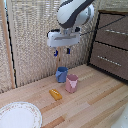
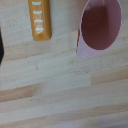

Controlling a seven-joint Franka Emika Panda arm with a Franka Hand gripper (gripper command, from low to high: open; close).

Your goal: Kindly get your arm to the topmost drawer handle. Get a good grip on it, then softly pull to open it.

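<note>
My white arm (image 1: 75, 14) hangs over the middle of the wooden table. Its gripper (image 1: 62, 51) points down, blue-tipped fingers (image 1: 68, 50) apart, holding nothing, above the cups. The dark brown cabinet stands at the exterior view's right. Its shallowest, topmost drawer front (image 1: 114, 20) is shut and lies well to the right of the gripper. I can make out its silver handle. The wrist view looks straight down at the table; a dark fingertip shows at its left edge, but no drawer.
The two drawer fronts in view carry silver bars (image 1: 116, 31) (image 1: 107, 58). A blue cup (image 1: 61, 74), a pink cup (image 1: 71, 83) (image 2: 100, 27) and an orange block (image 1: 55, 94) (image 2: 40, 19) sit under the gripper. A patterned plate (image 1: 19, 115) lies at the front left.
</note>
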